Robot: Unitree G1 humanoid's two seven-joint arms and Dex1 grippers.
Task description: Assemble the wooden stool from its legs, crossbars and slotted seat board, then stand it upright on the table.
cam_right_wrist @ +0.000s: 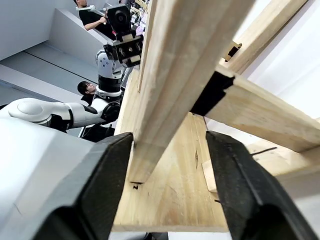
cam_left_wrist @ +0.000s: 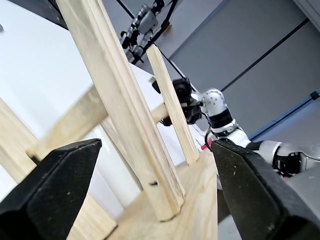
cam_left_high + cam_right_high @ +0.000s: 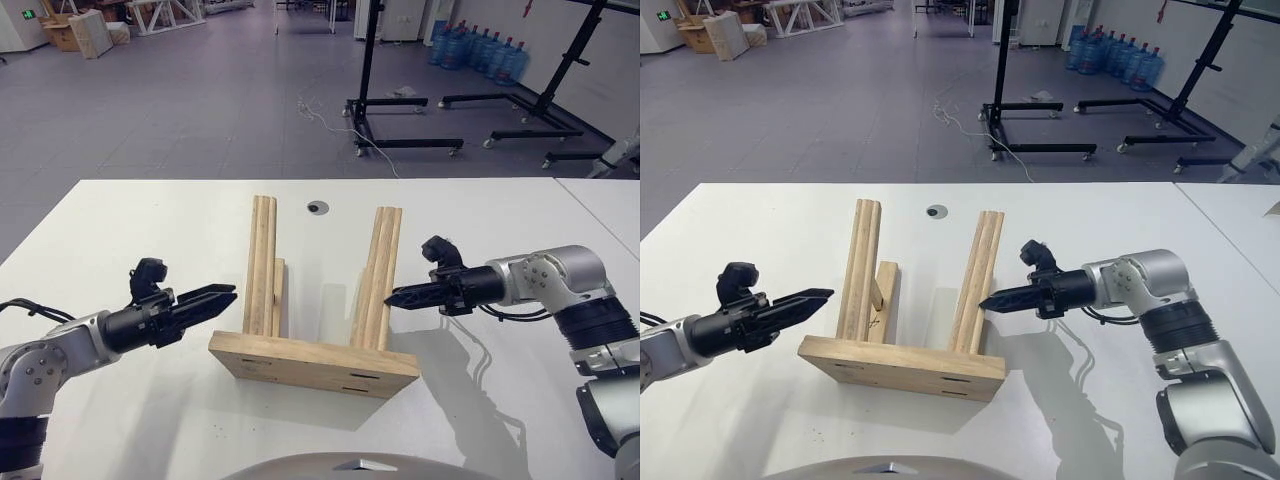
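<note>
The wooden stool lies on its side on the white table point(image 3: 120, 230). Its slotted seat board point(image 3: 310, 362) stands on edge at the front, and its legs point away from me. The left leg pair point(image 3: 261, 262) has a short crossbar point(image 3: 279, 295) beside it; the right leg pair point(image 3: 377, 275) is a little apart. My left gripper point(image 3: 228, 297) is open just left of the left legs, apart from them. My right gripper point(image 3: 392, 297) is open with its tips at the outer side of the right legs. In the right wrist view the leg point(image 1: 185, 60) sits between the fingers point(image 1: 95, 190).
A small round hole point(image 3: 318, 207) is in the table beyond the stool. A second table point(image 3: 610, 200) adjoins at the right. Black wheeled stands point(image 3: 400, 100) and water bottles point(image 3: 480, 50) are on the floor far behind. Bare tabletop lies on both sides of the stool.
</note>
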